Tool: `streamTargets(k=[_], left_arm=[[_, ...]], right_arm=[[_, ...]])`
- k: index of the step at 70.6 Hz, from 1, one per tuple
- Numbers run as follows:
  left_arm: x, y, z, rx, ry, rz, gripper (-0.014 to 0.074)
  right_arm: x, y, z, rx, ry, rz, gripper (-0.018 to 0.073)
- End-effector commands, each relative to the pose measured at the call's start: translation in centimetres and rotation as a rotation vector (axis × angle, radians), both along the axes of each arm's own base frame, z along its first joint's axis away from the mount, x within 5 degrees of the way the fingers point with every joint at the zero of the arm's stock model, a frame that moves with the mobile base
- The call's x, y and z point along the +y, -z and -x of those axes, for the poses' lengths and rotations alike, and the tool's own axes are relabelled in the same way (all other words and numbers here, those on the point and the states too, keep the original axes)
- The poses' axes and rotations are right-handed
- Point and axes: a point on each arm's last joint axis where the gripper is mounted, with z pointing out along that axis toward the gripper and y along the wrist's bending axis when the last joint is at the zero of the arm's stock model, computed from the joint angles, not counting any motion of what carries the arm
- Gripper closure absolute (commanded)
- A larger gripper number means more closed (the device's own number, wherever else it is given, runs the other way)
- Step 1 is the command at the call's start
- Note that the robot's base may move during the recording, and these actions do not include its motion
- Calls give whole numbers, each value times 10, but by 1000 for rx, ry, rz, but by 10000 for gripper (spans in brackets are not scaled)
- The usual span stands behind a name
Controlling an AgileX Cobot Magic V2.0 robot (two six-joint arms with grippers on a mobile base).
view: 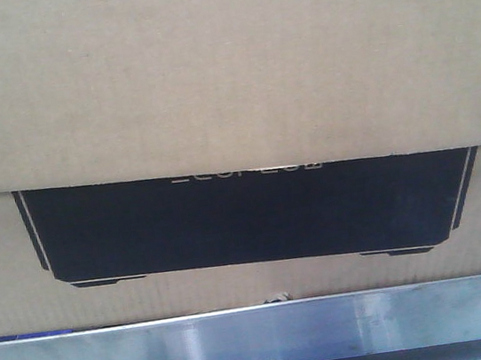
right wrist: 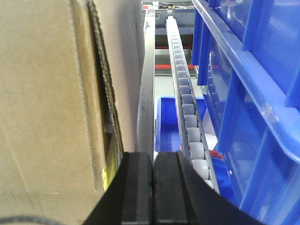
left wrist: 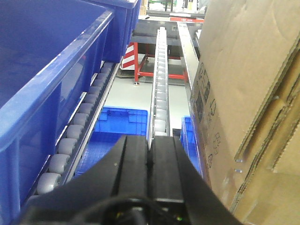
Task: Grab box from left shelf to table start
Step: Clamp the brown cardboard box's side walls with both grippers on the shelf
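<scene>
The brown cardboard box (view: 224,66) fills the front view, its black printed panel (view: 250,219) facing me, standing on the left shelf behind the shiny metal front rail (view: 263,338). My left gripper (left wrist: 150,140) is shut and empty, close beside the box's left side (left wrist: 234,93), over a white roller track (left wrist: 161,89). My right gripper (right wrist: 153,157) is shut and empty, close beside the box's right side (right wrist: 51,93), next to a roller track (right wrist: 185,103). I cannot tell whether either gripper touches the box. The table is out of view.
A blue plastic bin (left wrist: 51,75) stands left of the left gripper and another blue bin (right wrist: 253,93) right of the right gripper. More blue bins (left wrist: 117,126) lie on the level below. A red frame (left wrist: 140,65) stands on the floor beyond.
</scene>
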Motion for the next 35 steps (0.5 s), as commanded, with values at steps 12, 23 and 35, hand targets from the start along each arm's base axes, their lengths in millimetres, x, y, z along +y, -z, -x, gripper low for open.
streamTargets(k=[12, 23, 35], left_arm=[[1, -8, 1, -93, -6, 10, 699], [1, -8, 1, -93, -6, 10, 699], [1, -10, 2, -115, -7, 11, 699]], right_arm=[[0, -15, 2, -117, 6, 15, 502], [0, -15, 2, -117, 6, 15, 502], [0, -15, 2, -117, 6, 15, 502]])
